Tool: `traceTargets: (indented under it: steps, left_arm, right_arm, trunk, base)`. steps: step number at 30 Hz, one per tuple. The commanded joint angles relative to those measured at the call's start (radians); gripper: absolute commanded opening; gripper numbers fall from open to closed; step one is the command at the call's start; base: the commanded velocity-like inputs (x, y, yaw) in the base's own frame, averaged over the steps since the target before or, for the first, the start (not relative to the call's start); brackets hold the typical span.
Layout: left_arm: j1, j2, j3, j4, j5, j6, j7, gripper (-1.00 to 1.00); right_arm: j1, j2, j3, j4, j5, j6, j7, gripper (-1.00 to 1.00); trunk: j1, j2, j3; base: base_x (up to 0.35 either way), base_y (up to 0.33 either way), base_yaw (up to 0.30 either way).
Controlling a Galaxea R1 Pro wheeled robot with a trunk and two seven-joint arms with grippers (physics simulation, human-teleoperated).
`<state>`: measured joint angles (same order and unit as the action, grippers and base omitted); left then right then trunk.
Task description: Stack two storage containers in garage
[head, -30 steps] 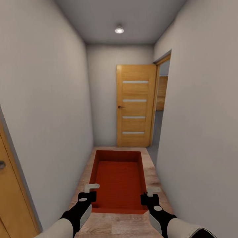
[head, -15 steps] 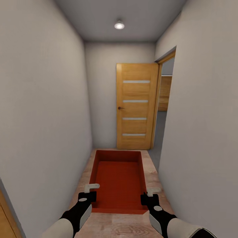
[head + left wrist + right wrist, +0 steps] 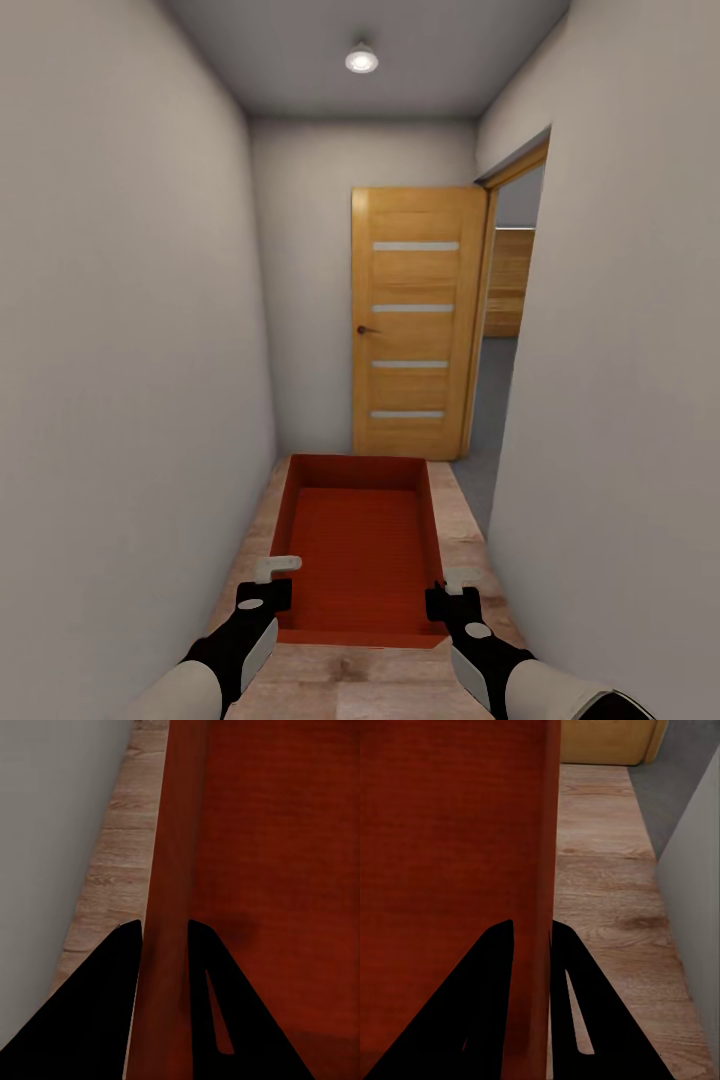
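- Orange-red plastic, ribbed inside: one storage container (image 3: pixel 360 545) is carried level in front of the robot, above the light wood-plank floor (image 3: pixel 340 685) of a narrow corridor.
- The left gripper (image 3: pixel 272 580) pinches the container's left wall, one finger on each side of it; the right gripper (image 3: pixel 452 588) pinches the right wall the same way.
- Ahead stands a light wooden door (image 3: pixel 416 320) with four glass slits, swung open beside a doorway (image 3: pixel 505 330) on the right, with dark grey flooring beyond.
- To carry well, I would keep both arms matched so the bin stays level, and turn wide into the doorway, since the walls sit close on both sides.
- Count: one container, two grippers, one door, one ceiling lamp (image 3: pixel 362 60).
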<state>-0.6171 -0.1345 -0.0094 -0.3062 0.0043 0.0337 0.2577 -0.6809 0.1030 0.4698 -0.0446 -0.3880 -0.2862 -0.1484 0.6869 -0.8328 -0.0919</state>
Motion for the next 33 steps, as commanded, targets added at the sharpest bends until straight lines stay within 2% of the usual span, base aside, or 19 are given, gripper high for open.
traceTargets:
  steps: [1,33]
  left_arm:
    - [-0.001,0.009,0.023,-0.031,-0.015,0.004,0.008,-1.0]
    - [-0.001,0.009,0.023,-0.031,-0.015,0.005,0.008,-1.0]
  right_arm:
    - [0.0,0.0,-0.008,0.002,-0.011,-0.002,0.001,-1.0]
    - [0.0,0.0,-0.008,0.002,-0.011,-0.002,0.001,-1.0]
  trunk:
    - [0.001,-0.001,-0.002]
    - [0.001,-0.001,-0.002]
  base:
    - [0.324,0.0,0.0]
    - [0.324,0.0,0.0]
